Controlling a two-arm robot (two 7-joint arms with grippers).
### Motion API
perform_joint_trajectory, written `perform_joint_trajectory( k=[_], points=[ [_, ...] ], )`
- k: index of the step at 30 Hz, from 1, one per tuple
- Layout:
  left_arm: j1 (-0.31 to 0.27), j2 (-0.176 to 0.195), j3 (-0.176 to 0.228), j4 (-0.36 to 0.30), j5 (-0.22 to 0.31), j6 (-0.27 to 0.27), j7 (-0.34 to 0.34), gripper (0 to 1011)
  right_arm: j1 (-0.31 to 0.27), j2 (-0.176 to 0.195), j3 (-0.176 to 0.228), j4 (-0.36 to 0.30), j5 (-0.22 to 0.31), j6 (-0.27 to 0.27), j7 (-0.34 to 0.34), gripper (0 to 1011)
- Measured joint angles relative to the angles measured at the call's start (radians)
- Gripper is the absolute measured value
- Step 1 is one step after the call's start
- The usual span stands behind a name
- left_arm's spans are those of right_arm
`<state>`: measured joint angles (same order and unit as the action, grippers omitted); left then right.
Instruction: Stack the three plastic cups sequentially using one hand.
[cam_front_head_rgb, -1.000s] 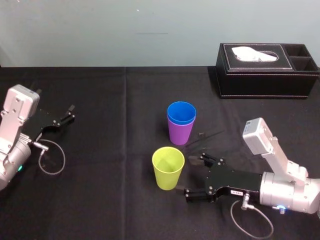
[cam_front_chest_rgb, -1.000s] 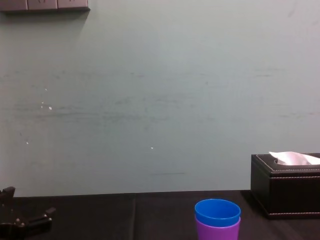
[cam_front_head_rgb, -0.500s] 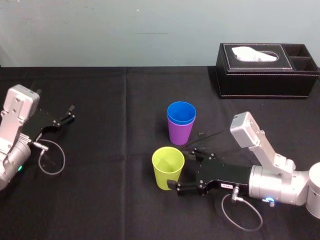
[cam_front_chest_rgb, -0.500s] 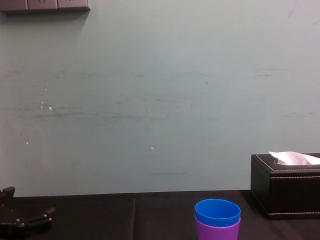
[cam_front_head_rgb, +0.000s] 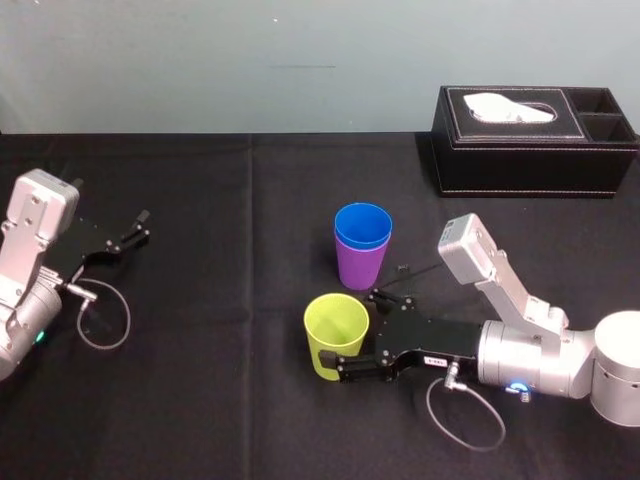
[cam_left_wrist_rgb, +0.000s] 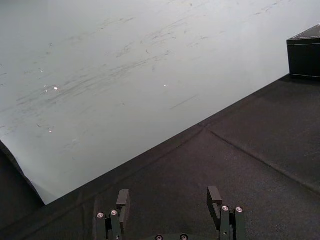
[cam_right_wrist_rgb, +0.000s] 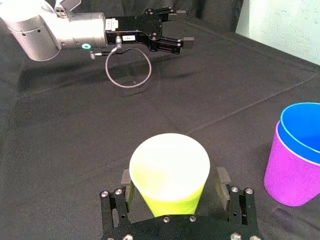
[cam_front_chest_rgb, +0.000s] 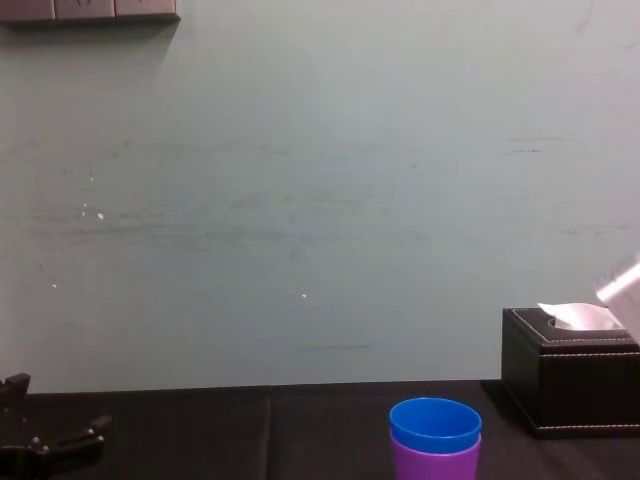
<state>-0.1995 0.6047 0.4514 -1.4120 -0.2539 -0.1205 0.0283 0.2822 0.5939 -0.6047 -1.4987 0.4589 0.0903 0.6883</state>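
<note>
Upright and mouth up, the yellow-green cup (cam_front_head_rgb: 336, 335), right between the fingers (cam_right_wrist_rgb: 127, 181) of the right gripper (cam_front_head_rgb: 346, 328). Fingers spread, one on each side of the cup's lower wall and just beside it; pressing it or not, cannot tell. Just past the gripper's farther finger, the blue cup (cam_front_head_rgb: 363, 225) nested in the purple cup (cam_front_head_rgb: 360, 266), upright, apart from the yellow-green cup. Well beyond that and back toward the gripper's wrist side, the tissue box (cam_front_head_rgb: 535, 140) at the far edge of the table (cam_front_head_rgb: 220, 400). Well apart, out ahead of the right gripper's fingertips, the left gripper (cam_front_head_rgb: 140, 228), parked, fingers spread, holding nothing.
</note>
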Motion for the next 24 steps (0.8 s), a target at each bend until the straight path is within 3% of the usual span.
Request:
perform_joint_trajectory(
  k=[9,19,24],
  points=[
    [0.0,0.0,0.0,0.0,0.0,0.0,0.0,1011,0.0,0.0,0.0,0.001,0.001,0.001,0.0,997],
    [0.0,0.0,0.0,0.0,0.0,0.0,0.0,1011,-0.002,0.002,0.001,-0.001,0.002,-0.001,0.0,778],
    [0.0,0.0,0.0,0.0,0.0,0.0,0.0,1011,-0.002,0.002,0.002,-0.002,0.002,-0.001,0.0,747]
  ],
)
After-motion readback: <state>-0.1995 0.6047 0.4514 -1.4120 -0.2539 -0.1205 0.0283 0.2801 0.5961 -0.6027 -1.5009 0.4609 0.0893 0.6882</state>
